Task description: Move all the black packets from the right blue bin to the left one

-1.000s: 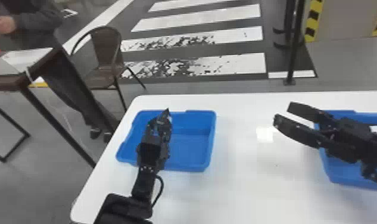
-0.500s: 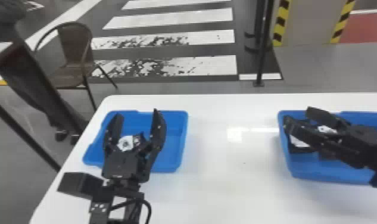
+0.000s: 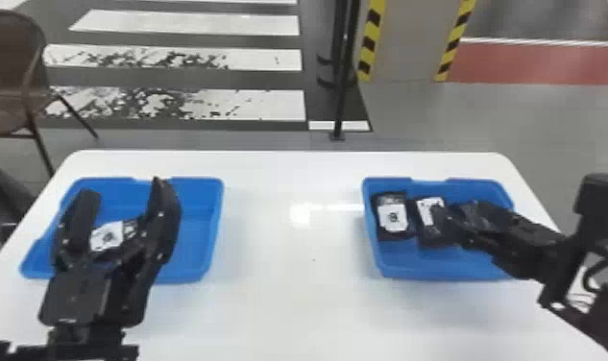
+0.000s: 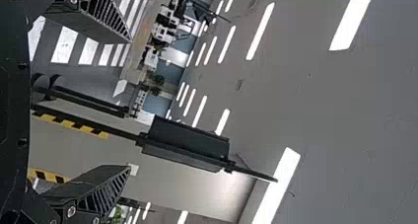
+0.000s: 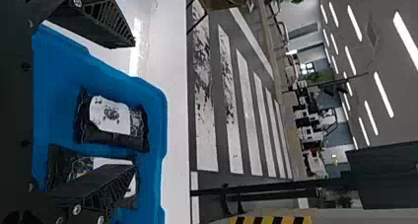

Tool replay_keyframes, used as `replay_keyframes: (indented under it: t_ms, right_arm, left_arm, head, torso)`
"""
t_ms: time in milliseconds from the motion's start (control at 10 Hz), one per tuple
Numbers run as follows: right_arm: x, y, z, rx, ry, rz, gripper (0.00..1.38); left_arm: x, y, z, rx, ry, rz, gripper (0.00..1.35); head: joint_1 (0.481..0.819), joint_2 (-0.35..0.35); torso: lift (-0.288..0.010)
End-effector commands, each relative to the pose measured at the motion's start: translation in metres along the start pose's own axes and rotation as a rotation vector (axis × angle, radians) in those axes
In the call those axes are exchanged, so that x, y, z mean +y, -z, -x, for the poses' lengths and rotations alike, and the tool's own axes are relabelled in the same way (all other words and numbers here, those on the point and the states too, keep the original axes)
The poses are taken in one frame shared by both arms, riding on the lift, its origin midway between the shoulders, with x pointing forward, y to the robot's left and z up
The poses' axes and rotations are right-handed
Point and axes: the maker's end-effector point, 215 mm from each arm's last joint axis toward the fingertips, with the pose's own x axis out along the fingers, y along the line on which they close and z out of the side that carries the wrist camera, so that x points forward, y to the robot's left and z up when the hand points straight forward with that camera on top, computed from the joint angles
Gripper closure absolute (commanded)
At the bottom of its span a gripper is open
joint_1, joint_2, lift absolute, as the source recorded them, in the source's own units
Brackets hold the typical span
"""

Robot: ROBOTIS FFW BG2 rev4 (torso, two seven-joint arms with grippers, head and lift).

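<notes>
Black packets: an outer one (image 3: pixel 392 218) lies label up against the right bin's near-centre side; a second (image 3: pixel 430 218) is just beside it. Dark shape past that: cannot tell if a third packet. Right end effector (image 5: pixel 134 105) is spread and holds nothing; its fingers cross over the second packet, the outer one apart from them. Change: head view has swung right, and right arm has moved sideways and lower, still over the right blue bin (image 3: pixel 442 276). Reads as a return for the next pick; transfer unfinished. A labelled packet (image 3: pixel 106 236) now shows in the left blue bin (image 3: pixel 192 271), behind the left end effector (image 3: pixel 126 187), whose fingers have parted, empty. Both bins on the white worktop (image 3: pixel 293 297); brown chair (image 3: pixel 9 72) beyond.
</notes>
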Motion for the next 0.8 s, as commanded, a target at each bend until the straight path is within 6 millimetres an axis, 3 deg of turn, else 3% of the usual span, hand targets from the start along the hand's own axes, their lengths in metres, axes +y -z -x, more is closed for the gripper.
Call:
replay_keyframes:
  t_ms: [0, 300, 700]
  right_arm:
    - [-0.014, 0.0, -0.005, -0.012, 0.043, 0.006, 0.16]
    - [0.004, -0.001, -0.039, -0.003, 0.019, 0.008, 0.16]
    - [0.006, 0.02, -0.098, 0.049, 0.001, -0.007, 0.16]
  left_arm:
    - [-0.001, 0.002, 0.0, 0.009, 0.004, 0.002, 0.13]
    - [0.002, 0.01, 0.0, 0.036, 0.005, -0.001, 0.13]
    - [-0.001, 0.009, -0.002, 0.033, 0.015, -0.001, 0.13]
  head:
    - [0.695, -0.077]
    - [0.695, -0.085]
    - [0.695, -0.04]
  torso:
    - [-0.14]
    - [-0.14]
    - [-0.14]
